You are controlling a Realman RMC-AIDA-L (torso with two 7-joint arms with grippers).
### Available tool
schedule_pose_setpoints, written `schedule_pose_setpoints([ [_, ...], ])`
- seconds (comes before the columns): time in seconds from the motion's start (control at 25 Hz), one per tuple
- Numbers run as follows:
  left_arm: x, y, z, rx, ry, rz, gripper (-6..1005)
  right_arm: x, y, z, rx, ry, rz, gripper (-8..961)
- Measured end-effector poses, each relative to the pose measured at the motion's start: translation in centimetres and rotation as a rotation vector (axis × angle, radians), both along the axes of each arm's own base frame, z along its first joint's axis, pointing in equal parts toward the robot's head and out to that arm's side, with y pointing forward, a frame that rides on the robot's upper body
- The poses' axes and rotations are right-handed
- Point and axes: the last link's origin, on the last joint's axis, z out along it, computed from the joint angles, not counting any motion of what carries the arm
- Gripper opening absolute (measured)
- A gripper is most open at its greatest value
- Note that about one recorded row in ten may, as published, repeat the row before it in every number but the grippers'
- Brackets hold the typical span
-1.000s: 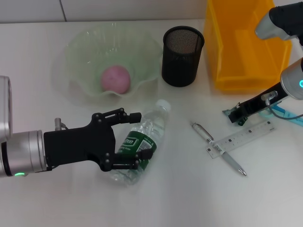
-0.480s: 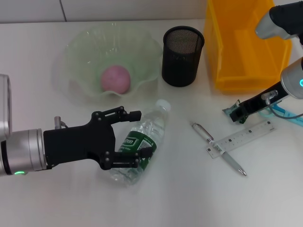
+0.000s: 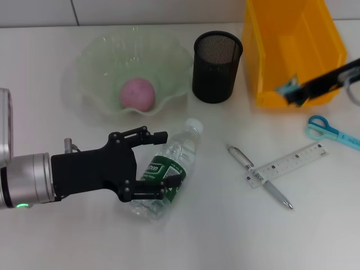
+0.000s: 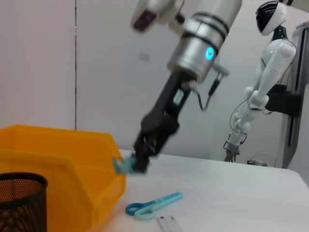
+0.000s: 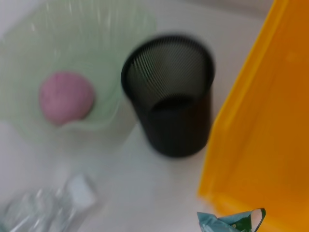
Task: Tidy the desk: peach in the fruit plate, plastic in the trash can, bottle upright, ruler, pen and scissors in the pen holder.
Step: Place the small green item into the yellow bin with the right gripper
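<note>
A clear bottle [image 3: 169,169] with a green label lies on its side. My left gripper [image 3: 167,159] is open, held above it. Over the front rim of the yellow trash can [image 3: 292,50], my right gripper [image 3: 293,91] is shut on a teal scrap of plastic [image 4: 123,166]. The pink peach [image 3: 138,94] sits in the pale green fruit plate [image 3: 95,62]. On the table to the right lie the silver pen [image 3: 260,177], the clear ruler [image 3: 288,162] across it, and the blue scissors [image 3: 332,130]. The black mesh pen holder [image 3: 217,66] stands upright.
The pen holder stands between the fruit plate and the trash can at the back of the white table. A white humanoid robot [image 4: 260,87] stands off the table in the background.
My right arm has lifted the plastic from the table beside the scissors up to the trash can's front rim. The left gripper has stayed above the bottle.
</note>
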Motion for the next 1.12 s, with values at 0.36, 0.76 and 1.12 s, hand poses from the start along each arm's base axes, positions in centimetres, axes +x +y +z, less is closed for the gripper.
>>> schedule_pose_setpoints([
  [0.36,0.1,-0.1,0.0,-0.002,-0.007,-0.006,861,0.6,3.3,3.3,0.232,-0.017,0.102,316],
  [0.76,0.2,-0.2,0.1,-0.01,-0.015,-0.009,860,1.5,6.0,0.7,0.223,-0.032,0.114,451],
  [1.12,0.3,-0.1,1.1,0.016,-0.056,-0.01,861,-0.3,3.8,3.2,0.257,0.011,0.179,793],
])
